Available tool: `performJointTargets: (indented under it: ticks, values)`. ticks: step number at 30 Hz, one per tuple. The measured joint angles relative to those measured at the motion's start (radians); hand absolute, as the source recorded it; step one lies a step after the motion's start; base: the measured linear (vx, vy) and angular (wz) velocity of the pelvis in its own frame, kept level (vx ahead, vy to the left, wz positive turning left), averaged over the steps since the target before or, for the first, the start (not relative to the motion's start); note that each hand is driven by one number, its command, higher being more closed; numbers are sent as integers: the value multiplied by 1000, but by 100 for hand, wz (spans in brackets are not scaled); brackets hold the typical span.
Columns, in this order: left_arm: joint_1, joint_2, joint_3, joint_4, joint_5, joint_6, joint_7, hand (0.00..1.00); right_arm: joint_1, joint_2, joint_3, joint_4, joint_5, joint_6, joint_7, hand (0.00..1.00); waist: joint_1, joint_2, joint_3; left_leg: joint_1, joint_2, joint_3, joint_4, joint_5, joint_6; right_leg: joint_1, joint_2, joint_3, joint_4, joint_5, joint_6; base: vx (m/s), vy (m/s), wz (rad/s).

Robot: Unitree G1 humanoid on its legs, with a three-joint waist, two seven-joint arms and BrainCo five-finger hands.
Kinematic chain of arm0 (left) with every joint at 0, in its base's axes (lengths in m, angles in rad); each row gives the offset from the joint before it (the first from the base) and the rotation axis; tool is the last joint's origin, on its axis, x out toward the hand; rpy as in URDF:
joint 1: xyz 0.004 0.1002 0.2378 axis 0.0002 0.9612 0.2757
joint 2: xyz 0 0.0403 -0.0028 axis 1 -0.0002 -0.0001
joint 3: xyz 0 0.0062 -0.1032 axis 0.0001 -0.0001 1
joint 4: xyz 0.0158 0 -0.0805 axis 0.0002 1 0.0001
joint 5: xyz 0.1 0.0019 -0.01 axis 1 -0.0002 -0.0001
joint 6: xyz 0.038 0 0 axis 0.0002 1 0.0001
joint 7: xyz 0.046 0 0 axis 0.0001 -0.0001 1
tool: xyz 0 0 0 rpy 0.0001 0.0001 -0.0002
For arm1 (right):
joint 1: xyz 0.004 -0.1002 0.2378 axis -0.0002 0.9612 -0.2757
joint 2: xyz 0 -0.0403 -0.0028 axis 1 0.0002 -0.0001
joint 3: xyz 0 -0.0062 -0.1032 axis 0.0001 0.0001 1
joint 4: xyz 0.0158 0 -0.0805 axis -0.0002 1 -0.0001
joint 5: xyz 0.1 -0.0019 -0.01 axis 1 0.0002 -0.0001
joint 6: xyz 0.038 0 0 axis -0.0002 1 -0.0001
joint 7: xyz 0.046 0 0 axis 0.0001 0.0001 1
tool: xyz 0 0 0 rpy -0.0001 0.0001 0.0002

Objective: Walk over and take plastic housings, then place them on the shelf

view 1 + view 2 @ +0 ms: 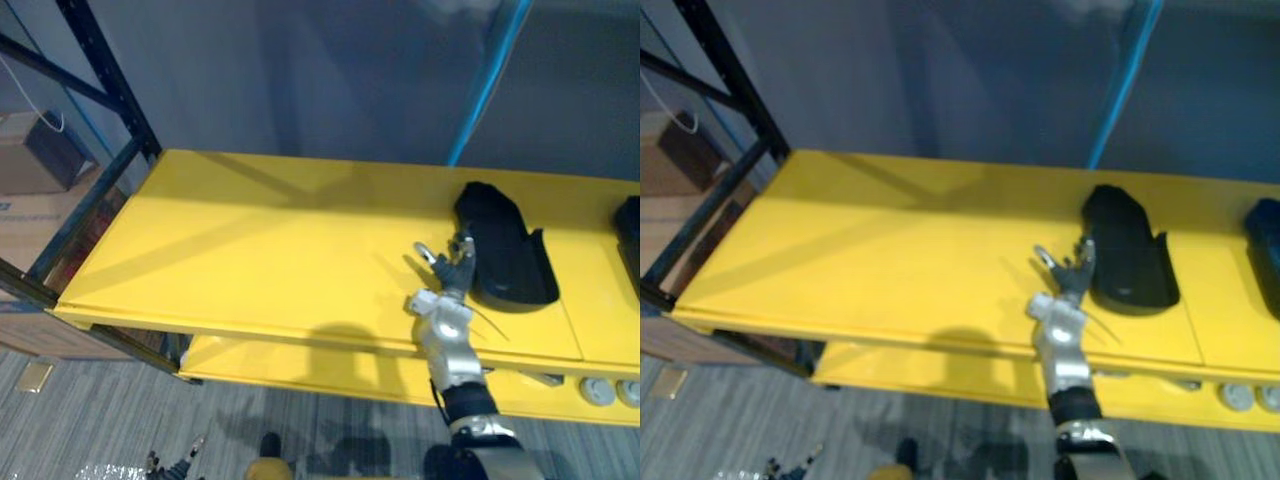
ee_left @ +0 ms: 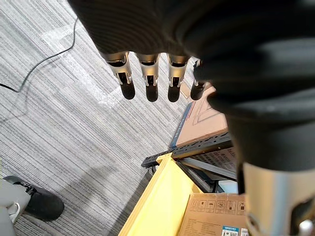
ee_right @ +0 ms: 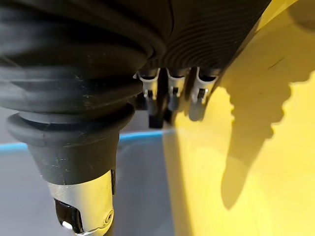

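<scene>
A black plastic housing (image 1: 505, 245) lies flat on the yellow shelf (image 1: 250, 250), toward its right side. My right hand (image 1: 445, 300) reaches over the shelf's front edge just left of the housing. It is open, the thumb spread away and the fingertips (image 1: 463, 252) at the housing's left edge, with nothing held. In the right wrist view those fingers (image 3: 170, 93) appear beside the yellow surface. A second dark housing (image 1: 630, 235) lies at the far right of the shelf. My left hand (image 2: 147, 78) hangs open over the grey carpet, empty.
A black rack frame (image 1: 100, 80) stands at the shelf's left end, with cardboard boxes (image 1: 40, 160) behind it. A blue pole (image 1: 490, 80) rises behind the shelf. A lower yellow shelf (image 1: 300, 365) carries round grey parts (image 1: 600, 390) at the right.
</scene>
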Motion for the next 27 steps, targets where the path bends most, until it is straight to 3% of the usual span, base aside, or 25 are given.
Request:
performJointTargets:
  ticks: [6,11,14,17,20,27]
  values:
    - [-1,1,0,-13,0,1,-6,0,0,-14,1,-3,19,-10,101,0,-10,0,0,0,0,3,0,0,0,0,0,0,-1,0,0,13,-2,0]
    - [-2,5,2,-16,2,4,-16,0,1,-30,20,-37,43,-23,240,0,-11,-1,0,0,0,3,0,0,0,0,0,-1,-1,0,0,0,0,0]
    - [-3,14,4,-17,2,10,-24,0,4,-43,18,-114,95,-77,289,0,-12,-5,-3,0,0,3,0,0,0,0,0,-2,-1,0,0,0,0,0]
    - [-5,23,14,-26,0,9,-29,0,11,-68,3,-211,118,-124,304,0,-13,-19,-14,-7,2,2,0,0,0,-6,1,-1,-1,1,1,0,0,0]
    - [-5,21,13,-46,-3,9,-42,0,23,-108,-27,-293,118,-135,313,0,-14,-36,-28,-19,6,2,0,4,-2,-20,4,0,4,1,0,5,-4,1]
    - [-15,21,11,-38,-85,9,-51,0,41,-216,-191,-500,117,-158,304,0,-59,-49,-76,-36,48,19,0,22,-21,-56,42,21,19,11,-22,-36,-29,-8]
